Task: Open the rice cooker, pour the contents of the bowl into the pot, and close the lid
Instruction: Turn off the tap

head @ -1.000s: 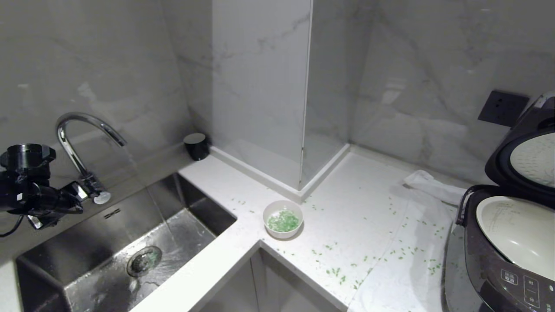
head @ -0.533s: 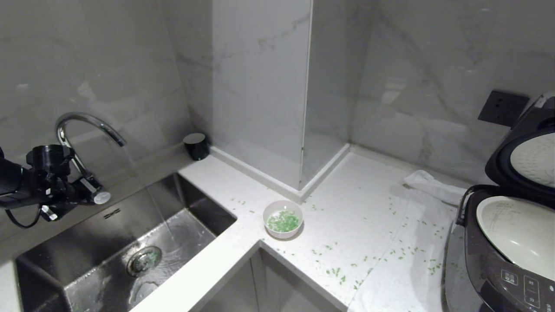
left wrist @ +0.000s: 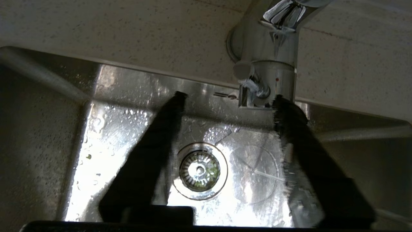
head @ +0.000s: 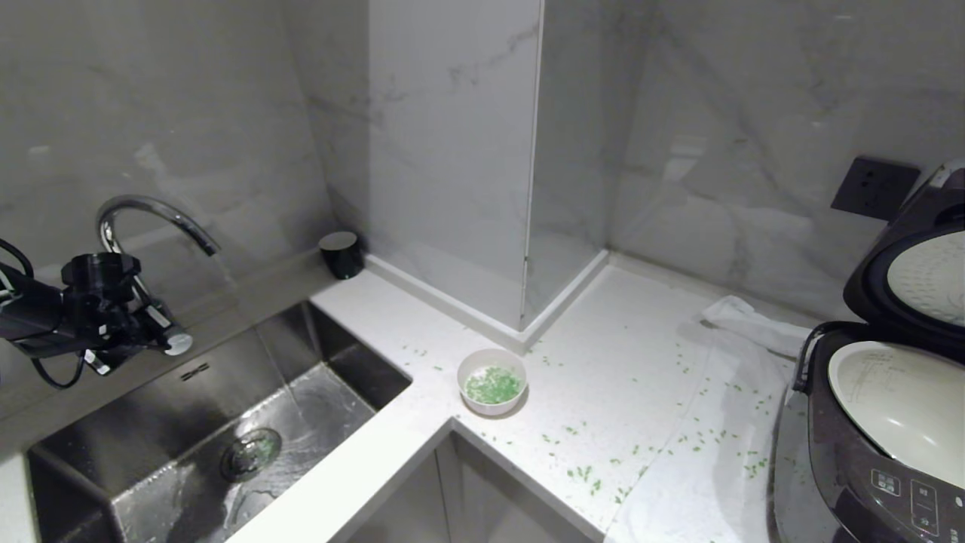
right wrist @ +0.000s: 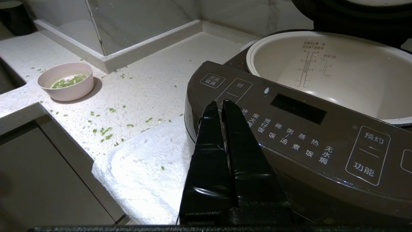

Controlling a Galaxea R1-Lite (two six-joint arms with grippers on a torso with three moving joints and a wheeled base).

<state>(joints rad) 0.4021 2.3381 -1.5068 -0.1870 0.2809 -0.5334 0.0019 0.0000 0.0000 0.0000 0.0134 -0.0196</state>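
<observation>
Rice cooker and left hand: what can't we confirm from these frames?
- Rice cooker: head view's right edge cuts off the pot and lid; the pot's far side is unseen.
- Left hand: wrist view shows fingers apart around the faucet handle; contact cannot be told.
- Bowl: how deep the green bits lie is too small to tell.

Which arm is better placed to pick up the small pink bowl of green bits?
Probably the right: its shut fingers hover at the open dark rice cooker, on the small pink bowl's counter. The left gripper is at the steel tap.
</observation>
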